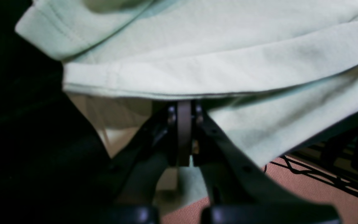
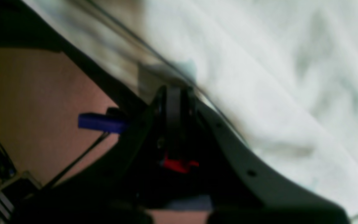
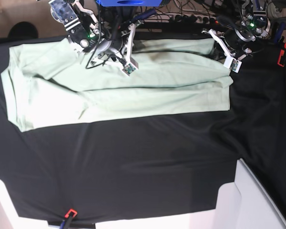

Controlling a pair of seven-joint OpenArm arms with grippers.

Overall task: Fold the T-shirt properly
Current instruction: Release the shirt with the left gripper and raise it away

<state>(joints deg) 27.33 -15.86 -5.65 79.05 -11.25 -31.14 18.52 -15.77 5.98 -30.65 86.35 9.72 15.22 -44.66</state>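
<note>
Two grippers sit at the far edge of the T-shirt, which lies folded lengthwise across the far part of the black cloth. Left gripper — jaws clenched, tips right at the shirt's hem, though whether fabric is pinched I cannot tell. Right gripper is closed too, at the shirt's blurred edge. Near side of the cloth lies wide and bare — room all along the shirt's near edge.
</note>
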